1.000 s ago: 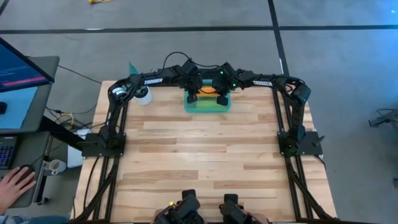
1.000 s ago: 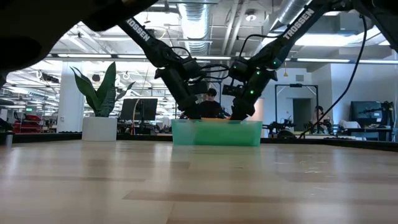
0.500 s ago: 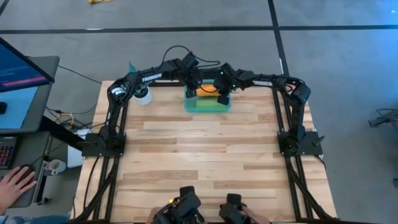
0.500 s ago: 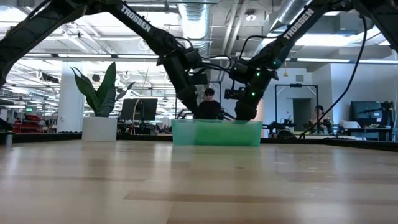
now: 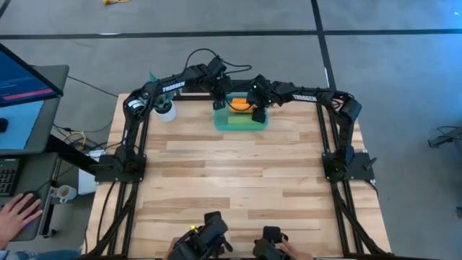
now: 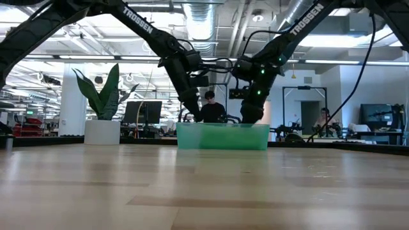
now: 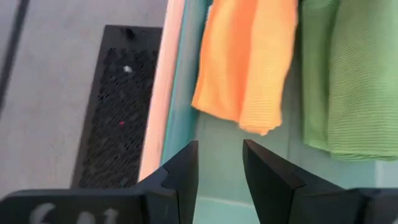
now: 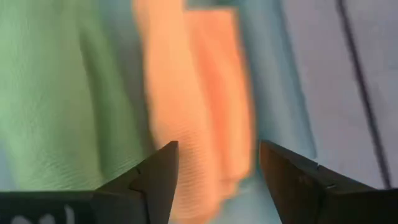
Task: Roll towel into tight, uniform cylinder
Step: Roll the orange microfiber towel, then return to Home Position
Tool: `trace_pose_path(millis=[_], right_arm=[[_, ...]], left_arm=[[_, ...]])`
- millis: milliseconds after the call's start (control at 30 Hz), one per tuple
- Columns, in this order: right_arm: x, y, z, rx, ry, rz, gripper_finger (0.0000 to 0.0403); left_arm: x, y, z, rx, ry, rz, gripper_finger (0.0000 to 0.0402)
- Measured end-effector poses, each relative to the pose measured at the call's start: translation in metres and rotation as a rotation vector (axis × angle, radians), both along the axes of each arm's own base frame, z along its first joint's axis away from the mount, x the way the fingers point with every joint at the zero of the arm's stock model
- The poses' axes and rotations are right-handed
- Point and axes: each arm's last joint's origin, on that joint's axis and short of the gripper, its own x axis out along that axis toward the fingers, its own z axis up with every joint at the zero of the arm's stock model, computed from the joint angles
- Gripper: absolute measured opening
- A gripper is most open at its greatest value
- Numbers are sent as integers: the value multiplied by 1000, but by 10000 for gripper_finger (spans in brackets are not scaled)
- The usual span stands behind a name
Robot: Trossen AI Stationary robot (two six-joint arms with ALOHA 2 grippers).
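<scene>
High view: claws [image 5: 220, 103] (empty) over bin [image 5: 240, 123]

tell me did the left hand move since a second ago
Yes. In the high view the left hand has pulled back from over the green bin, toward the table's far edge, and now sits at the bin's far left corner.

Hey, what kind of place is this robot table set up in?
Probably an open-plan lab or office workspace: exposed ceiling ducts, a person at a desk behind the teal bin, a potted plant, and a computer monitor beside the wooden table.
</scene>
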Motion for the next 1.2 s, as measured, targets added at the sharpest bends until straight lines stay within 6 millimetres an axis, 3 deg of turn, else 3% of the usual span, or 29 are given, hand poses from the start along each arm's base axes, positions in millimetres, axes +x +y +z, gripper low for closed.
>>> trace_pose_path(millis=[233, 400, 500, 667, 867, 1000, 1200], right_arm=[[-16, 1, 46, 3, -72, -3, 244], [-39, 24, 85, 91, -162, 0, 244], [-53, 45, 96, 148, -245, 48, 244], [-80, 85, 91, 177, -302, 34, 244], [-103, 138, 86, 205, -434, 67, 244], [-113, 170, 86, 216, -537, 157, 244], [-125, 204, 86, 253, -672, 269, 244]], left_arm=[[-13, 1, 11, -165, -89, -13, 116], [-26, -7, 34, -304, -179, -47, 113], [-28, -18, 42, -402, -258, -126, 101], [-30, -53, 23, -507, -271, -220, 62], [-36, -106, 9, -457, -352, -294, 7], [-47, -143, 12, -378, -433, -297, 5], [-73, -197, 8, -252, -509, -308, 1]])
